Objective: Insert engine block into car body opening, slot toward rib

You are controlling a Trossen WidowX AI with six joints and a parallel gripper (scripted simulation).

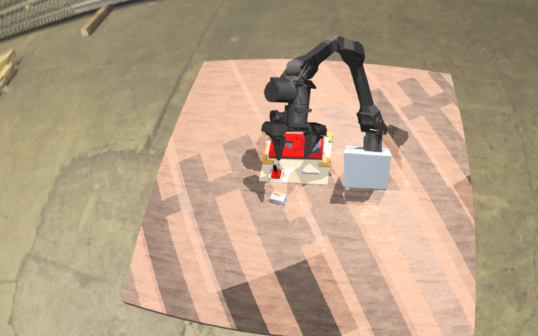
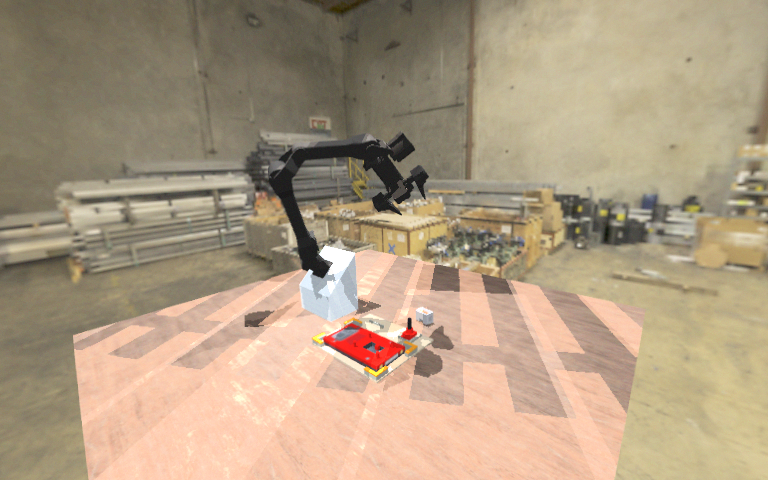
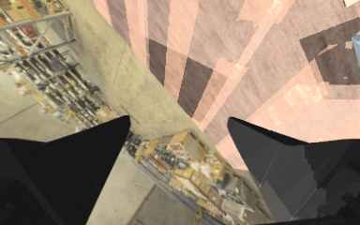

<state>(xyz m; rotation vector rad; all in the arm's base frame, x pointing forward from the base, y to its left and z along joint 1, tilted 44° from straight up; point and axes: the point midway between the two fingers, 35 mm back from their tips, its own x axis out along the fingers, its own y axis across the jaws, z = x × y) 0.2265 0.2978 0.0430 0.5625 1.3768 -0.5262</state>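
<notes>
Apparently the arm (image 1: 321, 53) (image 2: 331, 150) reaches out high over the car body (image 1: 291, 148) (image 2: 362, 344) to get at the block, its gripper (image 1: 291, 155) (image 2: 411, 204) (image 3: 180, 120) spread wide w/ nothing in it, prob. for a pickup. Car body sits boxed in by yellow-orange corner pieces (image 1: 324, 163) (image 2: 376, 372) — presumably so it won't slide during insertion — and the engine block (image 1: 278, 198) (image 2: 424, 315) waits on the tabletop (image 1: 396, 237) (image 2: 226, 407) (image 3: 197, 28), just off the base board (image 1: 317, 178) (image 2: 339, 355).

Arm (image 1: 360, 81) arched over from pale block mount (image 1: 366, 168); gripper (image 1: 292, 157) open above red car body (image 1: 292, 147); small white block (image 1: 278, 198) on table (image 1: 401, 253), just off the board (image 1: 295, 178).
</notes>
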